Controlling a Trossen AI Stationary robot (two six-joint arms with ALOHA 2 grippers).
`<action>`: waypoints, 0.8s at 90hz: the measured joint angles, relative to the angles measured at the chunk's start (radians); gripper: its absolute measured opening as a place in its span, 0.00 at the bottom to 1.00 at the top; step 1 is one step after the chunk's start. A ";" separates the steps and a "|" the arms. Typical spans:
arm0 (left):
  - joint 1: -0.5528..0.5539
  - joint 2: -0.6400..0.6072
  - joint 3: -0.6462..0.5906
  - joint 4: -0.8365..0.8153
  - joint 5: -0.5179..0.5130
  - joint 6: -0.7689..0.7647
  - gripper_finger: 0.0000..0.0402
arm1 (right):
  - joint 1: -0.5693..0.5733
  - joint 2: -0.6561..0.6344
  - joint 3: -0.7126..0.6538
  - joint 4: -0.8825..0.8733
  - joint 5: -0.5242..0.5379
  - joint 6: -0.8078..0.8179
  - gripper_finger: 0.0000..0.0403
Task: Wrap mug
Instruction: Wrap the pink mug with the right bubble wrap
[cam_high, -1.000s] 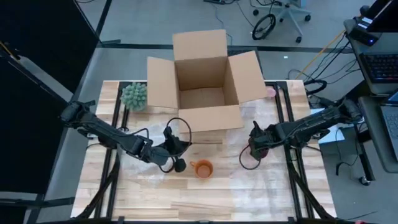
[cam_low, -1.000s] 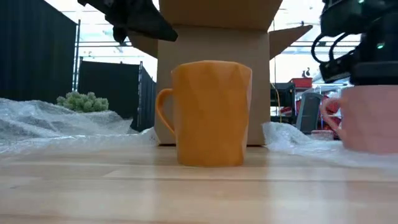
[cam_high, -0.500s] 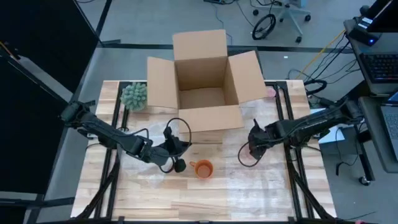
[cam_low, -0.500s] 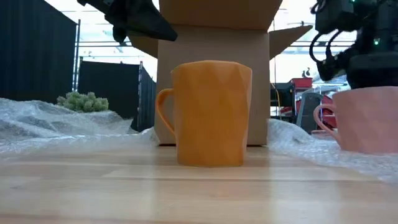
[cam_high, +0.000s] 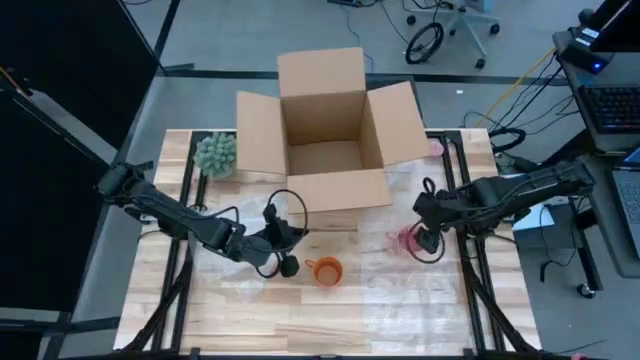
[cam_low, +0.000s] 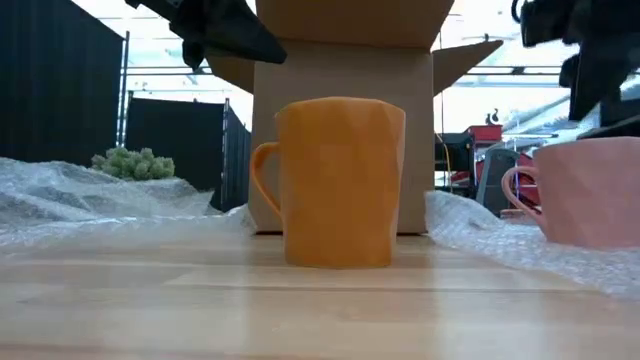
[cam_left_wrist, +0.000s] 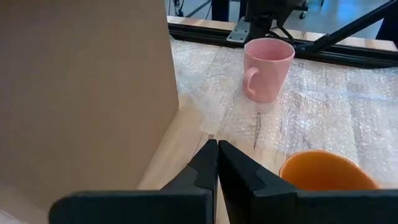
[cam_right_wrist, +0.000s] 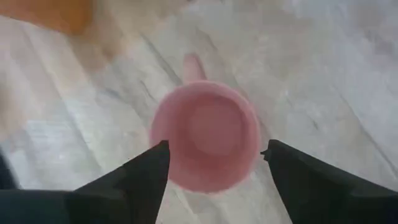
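- The pink mug (cam_high: 407, 240) stands upright on the bubble wrap (cam_high: 400, 290) at about 3 o'clock on the desk (cam_high: 330, 335), handle toward the orange mug (cam_high: 327, 271).
- The right hand (cam_high: 428, 240) hovers right above the pink mug; its fingers (cam_right_wrist: 140, 177) are spread apart on either side of the rim, gripping nothing.
- The left hand (cam_high: 284, 262) waits just at 9 o'clock of the orange mug, near desk centre, fingers (cam_left_wrist: 208, 165) pressed together and empty.
- The open box (cam_high: 325, 150) sits at 12 o'clock, with a green plant (cam_high: 215, 153) at about 10 o'clock.
- Progress: by my reading, the mug is placed on the wrap, but no wrap is folded over it yet. The wrapping itself is left: lifting a sheet edge, rolling it round the mug, and likely boxing it.
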 joint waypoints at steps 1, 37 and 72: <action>0.000 0.000 0.000 0.003 0.000 0.000 0.00 | 0.002 -0.003 0.000 0.003 0.009 0.000 0.63; 0.001 0.001 0.000 0.082 0.001 -0.001 0.00 | 0.041 -0.011 0.000 0.035 0.254 0.026 0.63; 0.001 0.001 0.000 0.091 0.001 0.005 0.00 | 0.410 0.082 0.000 0.403 0.096 -0.049 0.63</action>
